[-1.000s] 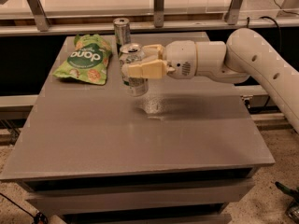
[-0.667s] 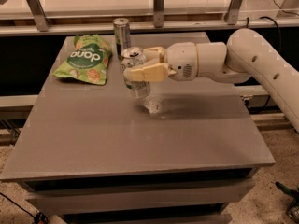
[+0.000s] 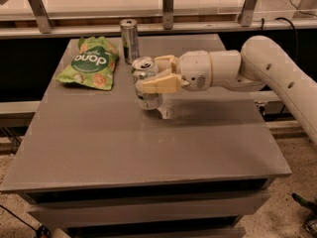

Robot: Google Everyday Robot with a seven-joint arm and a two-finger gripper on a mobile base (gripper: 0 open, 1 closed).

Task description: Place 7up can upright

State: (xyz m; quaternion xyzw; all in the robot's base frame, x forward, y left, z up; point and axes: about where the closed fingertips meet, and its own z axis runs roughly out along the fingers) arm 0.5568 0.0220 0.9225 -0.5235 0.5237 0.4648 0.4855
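The 7up can [image 3: 146, 99] is a short silver-white can with a shiny top. It stands upright in the middle of the grey table [image 3: 148, 148], its base at or just above the surface. My gripper [image 3: 152, 78] reaches in from the right and is shut on the can, with one cream finger [image 3: 159, 85] across its front and the other behind it. The white arm [image 3: 267, 73] stretches off to the right edge of the camera view.
A taller, slimmer dark-silver can [image 3: 129, 41] stands at the back of the table, behind the gripper. A green snack bag [image 3: 89, 62] lies at the back left. A metal rail with posts [image 3: 168, 9] runs behind the table.
The gripper and the can have shifted slightly down toward the table, staying upright. The slim can and the bag have not moved.
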